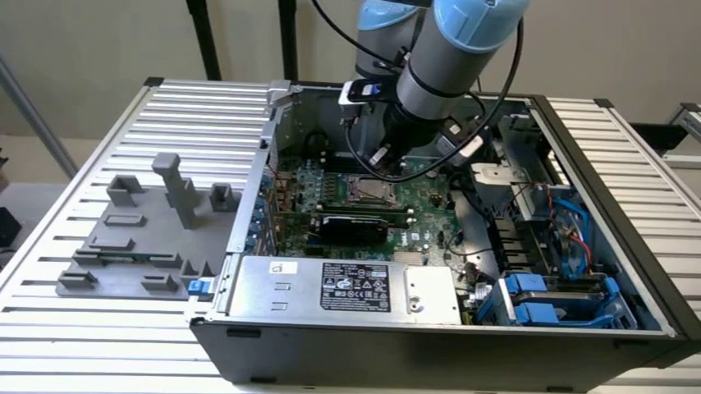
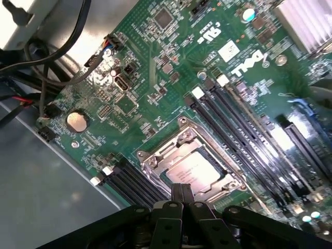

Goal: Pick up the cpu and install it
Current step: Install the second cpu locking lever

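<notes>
The cpu (image 2: 193, 167), a pale silver square chip, lies inside the metal socket frame (image 2: 150, 158) on the green motherboard (image 2: 150, 67). My gripper (image 2: 177, 191) hangs just above the chip's edge, its two dark fingers pressed together with nothing between them. In the exterior view the gripper (image 1: 382, 167) reaches down into the open computer case, directly over the socket and the cpu (image 1: 369, 192) at the middle of the board.
Black memory slots (image 2: 244, 129) flank the socket. A silver heatsink (image 2: 306, 23) and loose cables (image 2: 46, 57) lie close by. A power supply (image 1: 345, 287) fills the case front, and blue drive bays (image 1: 553, 300) sit on the exterior view's right. Grey fixture blocks (image 1: 148, 238) stand on the left.
</notes>
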You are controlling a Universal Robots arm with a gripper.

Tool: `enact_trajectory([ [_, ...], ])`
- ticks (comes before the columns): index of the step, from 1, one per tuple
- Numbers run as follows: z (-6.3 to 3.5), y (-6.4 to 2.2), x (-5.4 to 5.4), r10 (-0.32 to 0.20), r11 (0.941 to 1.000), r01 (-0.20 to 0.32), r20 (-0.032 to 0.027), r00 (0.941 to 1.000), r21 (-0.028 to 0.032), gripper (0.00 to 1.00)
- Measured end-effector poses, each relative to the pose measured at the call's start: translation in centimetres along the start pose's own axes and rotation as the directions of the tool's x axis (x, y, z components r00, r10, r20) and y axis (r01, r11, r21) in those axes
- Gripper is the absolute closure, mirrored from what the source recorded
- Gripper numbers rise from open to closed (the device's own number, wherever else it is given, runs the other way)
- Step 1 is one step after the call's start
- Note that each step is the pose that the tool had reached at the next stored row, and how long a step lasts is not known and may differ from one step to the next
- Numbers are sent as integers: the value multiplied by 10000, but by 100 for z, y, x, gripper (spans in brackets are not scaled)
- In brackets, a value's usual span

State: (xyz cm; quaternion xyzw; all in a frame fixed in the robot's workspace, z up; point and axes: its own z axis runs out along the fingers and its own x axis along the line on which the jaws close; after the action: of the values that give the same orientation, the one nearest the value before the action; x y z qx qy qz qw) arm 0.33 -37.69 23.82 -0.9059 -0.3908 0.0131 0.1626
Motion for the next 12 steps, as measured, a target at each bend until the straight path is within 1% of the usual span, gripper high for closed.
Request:
enact_trajectory([
  [6, -136, 52, -138, 3, 10000, -3, 2, 10000, -3, 89],
  [9, -153, 56, -218, 4, 10000, -4, 18, 10000, -18, 89],
  [12, -156, 35, -309, 6, 10000, -6, 26, 10000, -26, 89],
])
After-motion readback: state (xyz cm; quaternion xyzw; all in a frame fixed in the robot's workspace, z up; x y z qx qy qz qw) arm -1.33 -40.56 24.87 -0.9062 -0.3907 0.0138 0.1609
